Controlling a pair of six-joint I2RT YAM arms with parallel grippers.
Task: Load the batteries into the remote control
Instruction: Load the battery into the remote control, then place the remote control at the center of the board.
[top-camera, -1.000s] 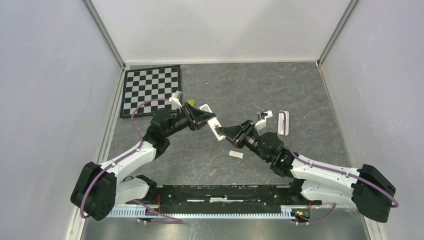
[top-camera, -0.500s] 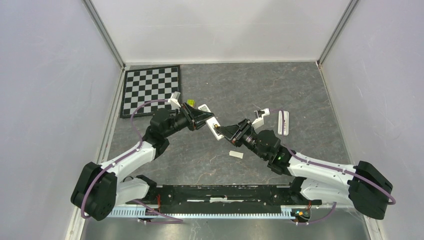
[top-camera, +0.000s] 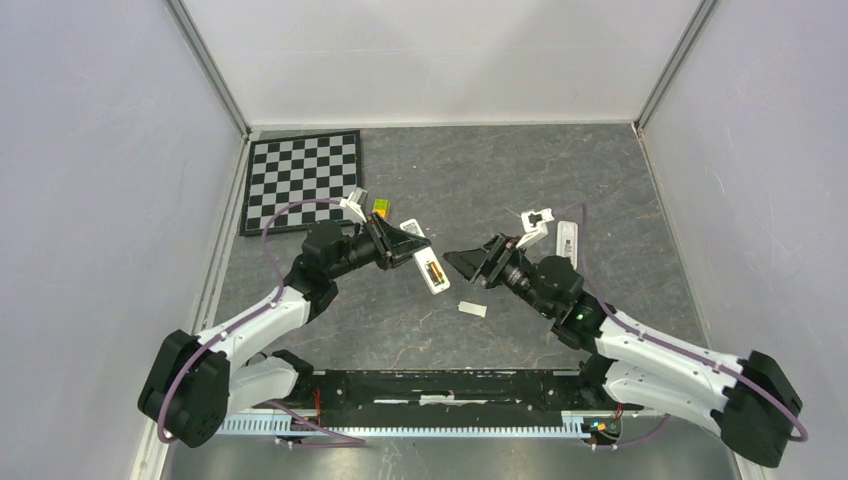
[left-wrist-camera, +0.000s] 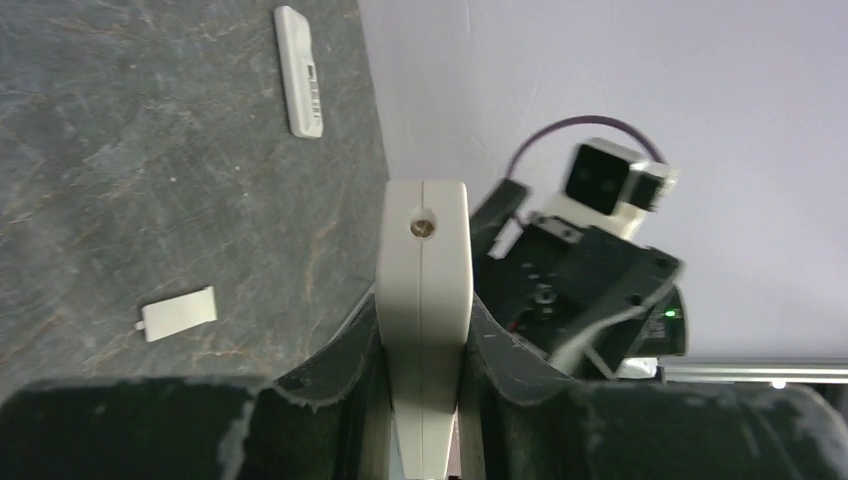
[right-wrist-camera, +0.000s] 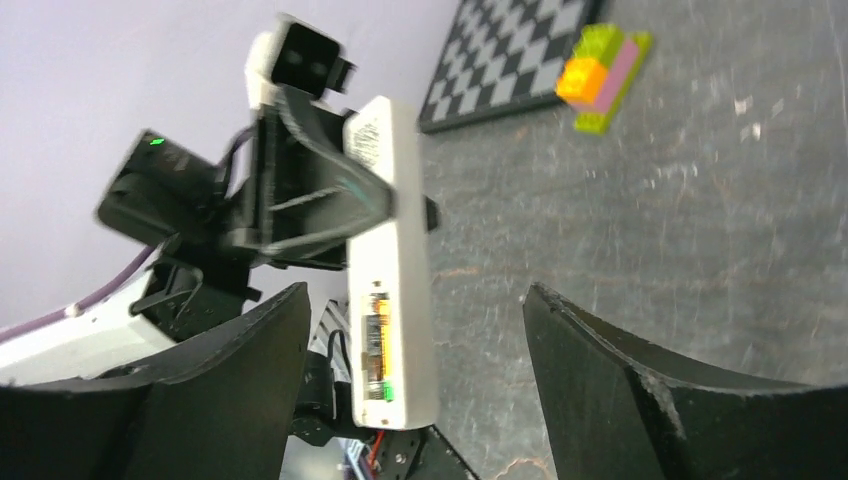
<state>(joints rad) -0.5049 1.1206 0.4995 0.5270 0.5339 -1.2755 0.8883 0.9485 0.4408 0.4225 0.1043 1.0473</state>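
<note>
Our left hand (top-camera: 398, 243) pinches the white remote control (right-wrist-camera: 392, 230) by its sides, held above the bench (top-camera: 520, 180), open compartment facing our right hand (top-camera: 462, 268). We see two batteries (right-wrist-camera: 375, 338) seated in that compartment. The right hand is spread wide, empty, just beside the remote control's end; a second remote (top-camera: 567, 243) lies on the bench

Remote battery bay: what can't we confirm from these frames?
- Top external: the remote is tiny; cells in its battery bay can't be counted.
- Left wrist: remote seen edge-on, bay faces away.
- Right wrist: blurred; two batteries show, polarity unreadable.
</note>
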